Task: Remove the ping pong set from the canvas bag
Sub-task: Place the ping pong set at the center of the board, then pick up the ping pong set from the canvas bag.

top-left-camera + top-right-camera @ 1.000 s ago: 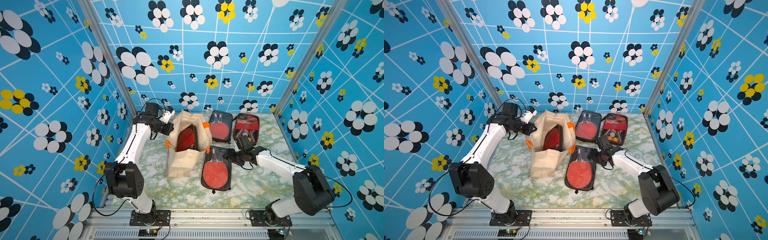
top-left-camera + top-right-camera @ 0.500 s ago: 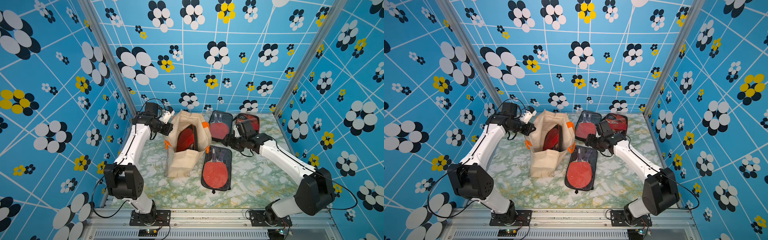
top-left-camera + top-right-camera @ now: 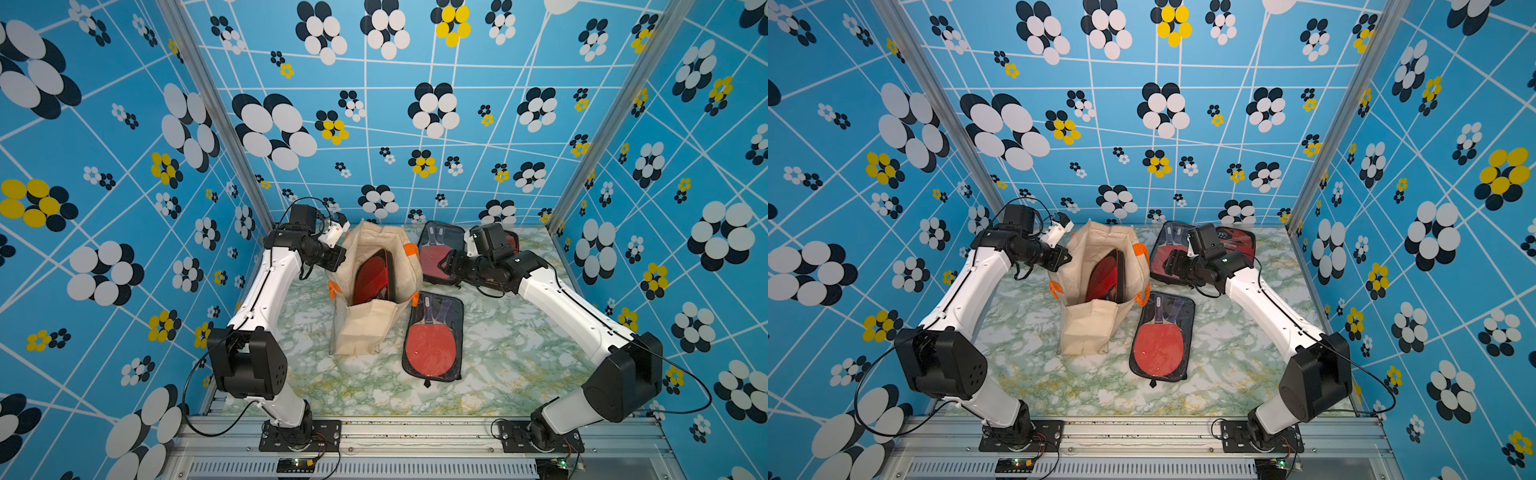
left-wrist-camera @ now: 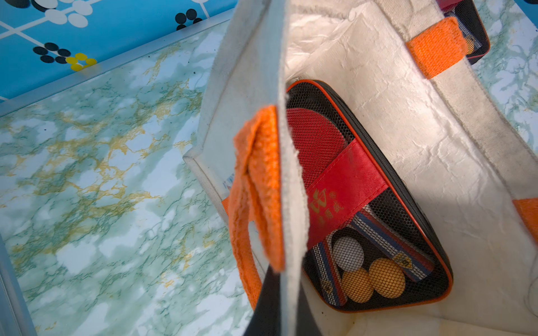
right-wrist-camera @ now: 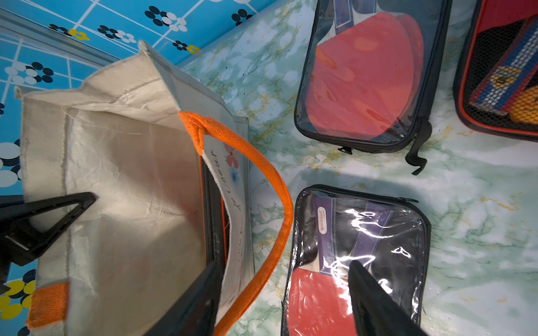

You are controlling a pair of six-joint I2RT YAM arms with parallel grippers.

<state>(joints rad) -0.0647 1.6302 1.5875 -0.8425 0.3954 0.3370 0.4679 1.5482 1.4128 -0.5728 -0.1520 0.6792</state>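
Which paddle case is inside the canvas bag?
The orange-trimmed mesh case standing on edge in the canvas bag; the other three lie flat on the table.

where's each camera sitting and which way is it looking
Top views: high at the cell's front, looking down and backward over the marble-patterned table; the left arm and right arm show whole.
Left wrist: at the rim of the cream canvas bag with orange handles, looking down at the black mesh paddle case inside; the shut left gripper pinches the wall.
Right wrist: above the bag's other side, looking down; the open right gripper shows.
Shared: both wrist views see the bag's inside.
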